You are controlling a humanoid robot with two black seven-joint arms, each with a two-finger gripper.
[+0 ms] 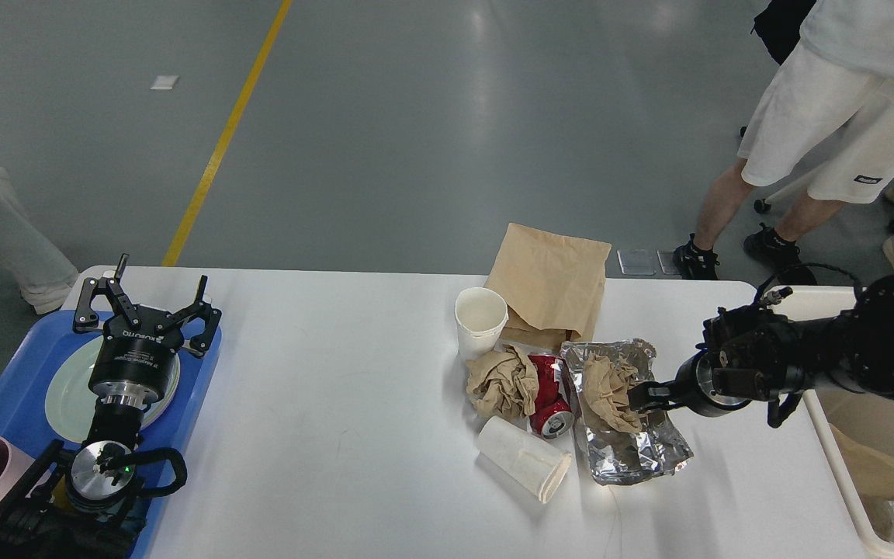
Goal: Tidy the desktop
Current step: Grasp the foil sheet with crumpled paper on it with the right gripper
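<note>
**Meanwhile, your right jaws sat at the foil tray**

You had the desk (338, 373) spread across the lower part of the head view: a wide, smooth white top with rounded corners and faint scuffs. Near its middle lay a foil tray (633, 450) holding crumpled brown paper (608, 392), with a crushed red can (549, 392), another brown paper wad (503, 380), an upright paper cup (480, 318), a tipped paper cup (524, 458) and a brown paper bag (552, 279) close by. Your right gripper (641, 396) reached low over the desk to the tray's right edge, at the paper; whether its jaws were parted or gripping, you could not tell. Your left gripper (144, 307) hung above a blue tray (8, 404) at the desk's left end, jaws spread wide and holding nothing.
</note>
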